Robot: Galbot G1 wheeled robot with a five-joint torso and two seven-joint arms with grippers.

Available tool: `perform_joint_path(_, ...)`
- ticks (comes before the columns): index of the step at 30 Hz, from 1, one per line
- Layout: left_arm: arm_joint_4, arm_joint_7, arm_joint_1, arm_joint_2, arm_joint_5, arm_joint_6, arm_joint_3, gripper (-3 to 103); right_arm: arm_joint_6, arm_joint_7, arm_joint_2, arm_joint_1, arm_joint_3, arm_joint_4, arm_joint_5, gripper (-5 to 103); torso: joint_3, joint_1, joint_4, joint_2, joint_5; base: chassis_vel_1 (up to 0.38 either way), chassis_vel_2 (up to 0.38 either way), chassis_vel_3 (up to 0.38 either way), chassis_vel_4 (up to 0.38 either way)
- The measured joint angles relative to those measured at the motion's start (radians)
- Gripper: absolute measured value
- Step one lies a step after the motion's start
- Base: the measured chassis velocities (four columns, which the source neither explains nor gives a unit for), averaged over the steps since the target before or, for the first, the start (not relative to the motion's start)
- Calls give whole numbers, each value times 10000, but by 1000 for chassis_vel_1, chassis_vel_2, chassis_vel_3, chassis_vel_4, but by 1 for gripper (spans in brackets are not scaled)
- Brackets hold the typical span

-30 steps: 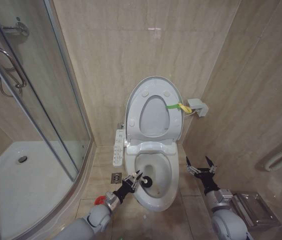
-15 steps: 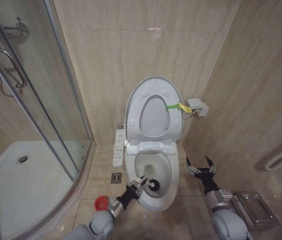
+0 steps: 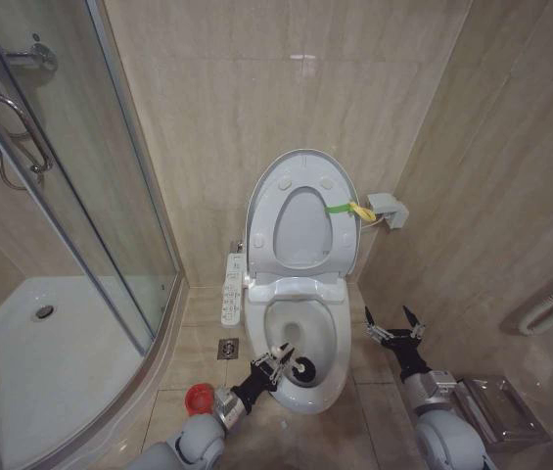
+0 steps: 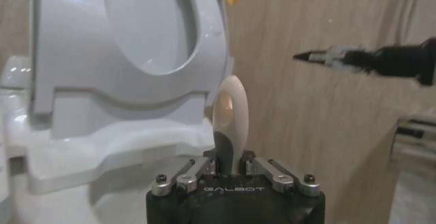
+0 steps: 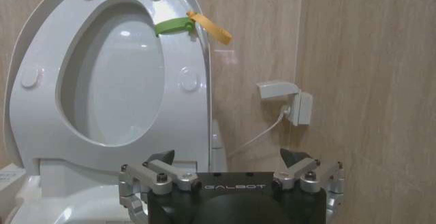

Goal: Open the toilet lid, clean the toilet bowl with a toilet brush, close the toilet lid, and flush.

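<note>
The toilet brush, its black head low inside the toilet bowl, has swept from the near-left wall toward the front, so scrubbing looks under way beneath the raised toilet lid. The left gripper fingers stay clamped on its pale handle, while the right gripper waits beside the bowl, fingers apart.

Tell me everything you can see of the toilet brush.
The toilet brush has a round black bristle head and a short handle, pale and rounded at the end, grey where it is gripped, plastic by its look. The left gripper is shut on the handle at the toilet bowl's near left rim. The head sits low inside the bowl, against its front inner wall.
</note>
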Motion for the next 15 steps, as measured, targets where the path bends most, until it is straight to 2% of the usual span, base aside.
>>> perform_joint_path(5,448,11,-190,112,41,-74,-167,19,0,0,0,0,0,0,0,100,0,1,0,-1,1,0,0,0,0)
perform_joint_path(10,-90,-191,-55,178,68,7,-83,19,0,0,0,0,0,0,0,100,0,1,1,0,1,0,0,0,0)
perform_joint_path(12,-680,-241,222,224,126,121,90,19,0,0,0,0,0,0,0,100,0,0,-1,0,1,0,0,0,0)
perform_joint_path(15,-514,-173,265,217,158,93,9,19,0,0,0,1,0,0,0,100,0,0,-1,0,0,0,0,0,0)
